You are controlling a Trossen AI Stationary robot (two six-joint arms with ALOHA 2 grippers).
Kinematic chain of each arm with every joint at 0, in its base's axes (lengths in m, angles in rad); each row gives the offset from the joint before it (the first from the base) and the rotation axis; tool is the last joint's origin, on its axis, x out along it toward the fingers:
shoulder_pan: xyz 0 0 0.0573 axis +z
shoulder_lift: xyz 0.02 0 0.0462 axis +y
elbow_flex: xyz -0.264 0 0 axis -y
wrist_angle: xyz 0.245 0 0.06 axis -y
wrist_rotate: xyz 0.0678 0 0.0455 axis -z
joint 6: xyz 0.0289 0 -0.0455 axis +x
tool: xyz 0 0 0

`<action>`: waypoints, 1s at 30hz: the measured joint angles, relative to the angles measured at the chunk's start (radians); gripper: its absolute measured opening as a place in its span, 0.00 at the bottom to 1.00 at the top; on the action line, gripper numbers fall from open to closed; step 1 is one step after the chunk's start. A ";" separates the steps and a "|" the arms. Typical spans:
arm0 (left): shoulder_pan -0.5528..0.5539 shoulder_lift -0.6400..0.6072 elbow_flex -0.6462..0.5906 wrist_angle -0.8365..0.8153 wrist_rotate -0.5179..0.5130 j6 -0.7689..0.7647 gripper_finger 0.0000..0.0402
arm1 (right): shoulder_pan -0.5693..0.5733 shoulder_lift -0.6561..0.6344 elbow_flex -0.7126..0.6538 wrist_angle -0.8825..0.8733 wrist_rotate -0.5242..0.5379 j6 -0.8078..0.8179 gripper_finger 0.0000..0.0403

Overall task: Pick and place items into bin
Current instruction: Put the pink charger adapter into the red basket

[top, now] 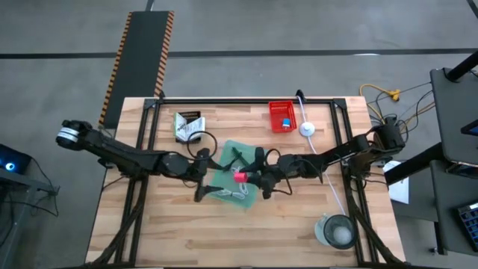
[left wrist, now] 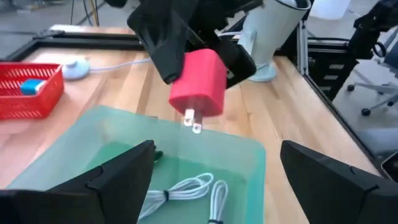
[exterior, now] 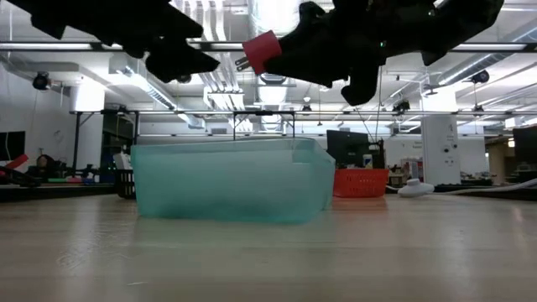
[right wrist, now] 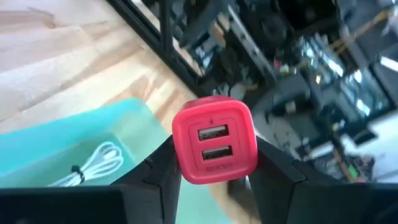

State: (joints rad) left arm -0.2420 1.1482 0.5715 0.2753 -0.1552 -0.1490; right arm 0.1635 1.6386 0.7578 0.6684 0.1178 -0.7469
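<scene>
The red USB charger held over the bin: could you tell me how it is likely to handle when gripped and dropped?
The red USB charger looks rigid and blocky, so the right gripper likely holds it firmly. Smooth plastic may slip. Its prongs probably stop rolling.

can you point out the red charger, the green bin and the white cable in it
red charger [right wrist: 214, 148], right wrist view, on its face with the two usb ports
green bin [exterior: 226, 184], low view, on its front wall
white cable [left wrist: 186, 188], left wrist view, on the coiled loops lying in the bin
</scene>
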 joint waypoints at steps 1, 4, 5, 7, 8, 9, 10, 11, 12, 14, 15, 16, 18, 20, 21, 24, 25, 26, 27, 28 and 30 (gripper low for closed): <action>0.000 -0.021 -0.012 -0.004 -0.001 0.013 0.82 | 0.000 -0.008 -0.001 -0.012 0.013 0.019 0.34; 0.000 -0.080 -0.053 -0.010 -0.016 0.082 0.82 | 0.000 -0.045 -0.014 -0.044 0.039 0.064 0.34; 0.000 -0.102 -0.070 -0.008 -0.028 0.109 0.82 | 0.000 -0.056 -0.018 -0.052 0.045 0.075 0.34; 0.000 -0.141 -0.112 0.015 -0.061 0.162 0.82 | 0.000 -0.087 -0.032 -0.065 0.068 0.092 0.34; 0.000 -0.156 -0.138 0.049 -0.073 0.189 0.82 | 0.000 -0.102 -0.040 -0.073 0.077 0.100 0.34; 0.001 -0.172 -0.170 0.101 -0.080 0.222 0.82 | 0.000 -0.117 -0.045 -0.077 0.090 0.108 0.34; 0.004 -0.186 -0.205 0.161 -0.082 0.256 0.82 | -0.003 -0.133 -0.048 -0.081 0.097 0.117 0.34; 0.006 -0.191 -0.239 0.230 -0.083 0.286 0.82 | -0.007 -0.152 -0.053 -0.096 0.098 0.135 0.34; 0.012 -0.195 -0.270 0.297 -0.081 0.305 0.82 | -0.012 -0.171 -0.056 -0.121 0.095 0.158 0.34; 0.023 -0.205 -0.333 0.380 -0.083 0.315 0.82 | -0.031 -0.208 -0.055 -0.185 0.059 0.207 0.34; 0.027 -0.204 -0.352 0.413 -0.085 0.315 0.82 | -0.042 -0.227 -0.055 -0.231 0.044 0.232 0.34; 0.032 -0.201 -0.369 0.444 -0.086 0.322 0.82 | -0.055 -0.242 -0.055 -0.263 0.036 0.255 0.34; 0.040 -0.201 -0.399 0.466 -0.087 0.370 0.82 | -0.083 -0.268 -0.055 -0.297 0.037 0.298 0.34; 0.049 -0.195 -0.407 0.471 -0.087 0.422 0.82 | -0.119 -0.286 -0.055 -0.319 0.039 0.328 0.34; 0.055 -0.194 -0.410 0.475 -0.087 0.443 0.82 | -0.138 -0.292 -0.053 -0.315 0.040 0.343 0.34; 0.077 -0.194 -0.411 0.474 -0.100 0.501 0.83 | -0.199 -0.307 -0.053 -0.314 0.040 0.394 0.34; 0.085 -0.197 -0.411 0.472 -0.120 0.512 0.83 | -0.223 -0.310 -0.052 -0.315 0.040 0.413 0.34; 0.094 -0.198 -0.411 0.473 -0.145 0.516 0.83 | -0.247 -0.313 -0.051 -0.318 0.040 0.436 0.34; 0.103 -0.199 -0.412 0.476 -0.173 0.519 0.83 | -0.270 -0.314 -0.050 -0.322 0.040 0.460 0.34; 0.112 -0.200 -0.416 0.475 -0.198 0.521 0.83 | -0.293 -0.312 -0.046 -0.322 0.041 0.483 0.34; 0.127 -0.199 -0.419 0.469 -0.222 0.524 0.83 | -0.338 -0.310 -0.041 -0.322 0.042 0.528 0.34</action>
State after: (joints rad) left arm -0.1154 0.9488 0.1525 0.7441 -0.3777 0.3746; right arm -0.1750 1.3285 0.7170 0.3469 0.1600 -0.2189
